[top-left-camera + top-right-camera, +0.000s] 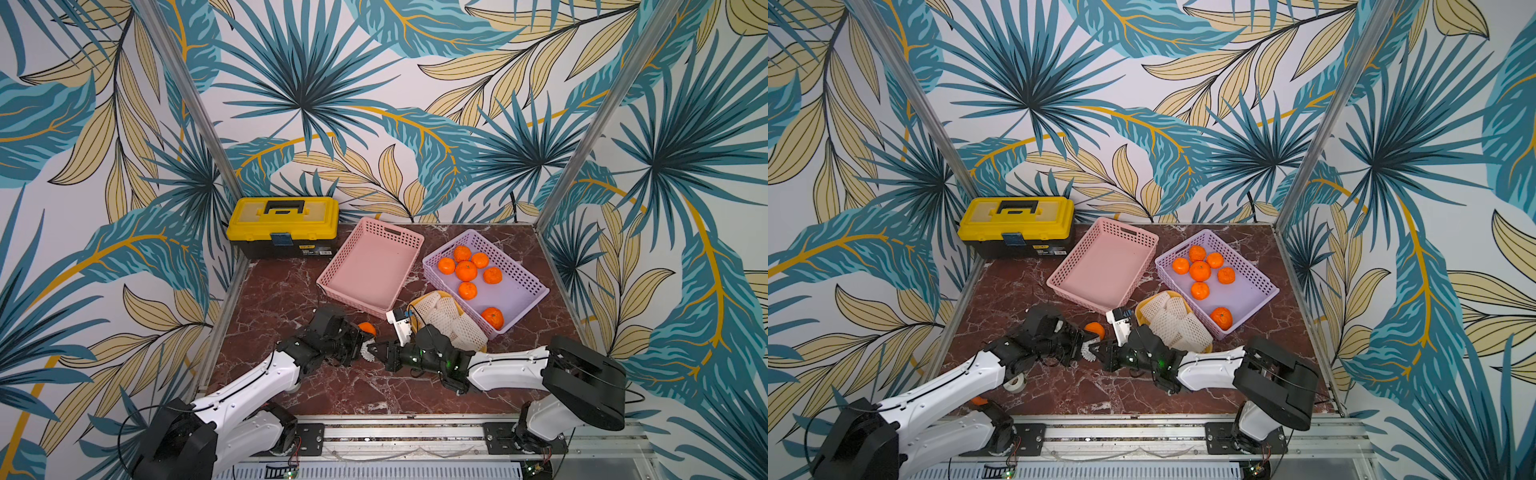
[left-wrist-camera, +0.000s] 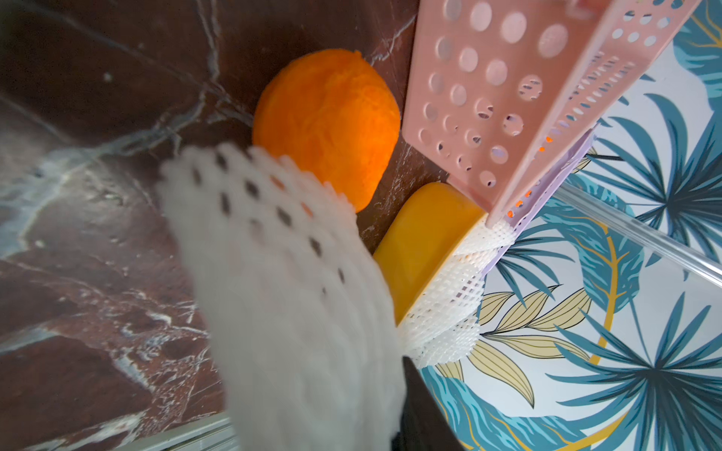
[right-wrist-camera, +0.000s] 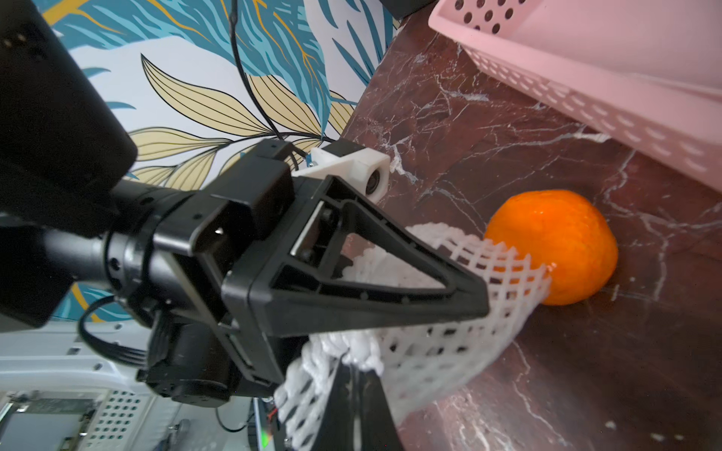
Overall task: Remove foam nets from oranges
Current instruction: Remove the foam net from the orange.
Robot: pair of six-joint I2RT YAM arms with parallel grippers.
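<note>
Marble table (image 1: 274, 299) with toolbox (image 1: 283, 226), baskets (image 1: 328, 271), orange (image 1: 367, 328)

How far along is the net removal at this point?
Done: seven bare oranges sit in the purple basket, and stripped nets pile in the yellow bowl. In hand: one net hangs between the left gripper and the right gripper, whose jaws are shut on it; a loose orange lies bare on the table. Left: drop that net, basket that orange; no netted fruit is in view.
</note>
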